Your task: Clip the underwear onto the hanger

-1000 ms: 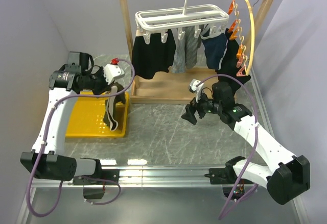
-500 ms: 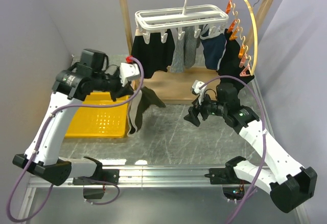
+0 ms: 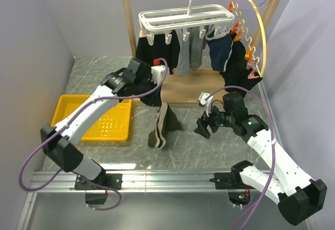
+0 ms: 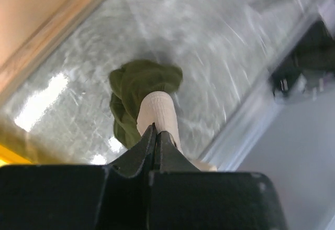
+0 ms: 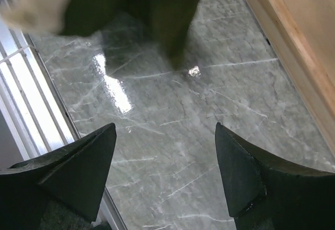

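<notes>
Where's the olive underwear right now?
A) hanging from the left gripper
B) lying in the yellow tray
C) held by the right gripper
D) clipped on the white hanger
A: the left gripper is shut on the beige waistband and the underwear dangles from it, while the right gripper stands open and empty.

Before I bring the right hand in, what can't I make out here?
- Left wrist view: underwear bunched; waistband partly hidden by left hand.
- Right wrist view: underwear blurred, cut by top edge.
- Top view: hanger free clips too small, partly behind hung garments.
</notes>
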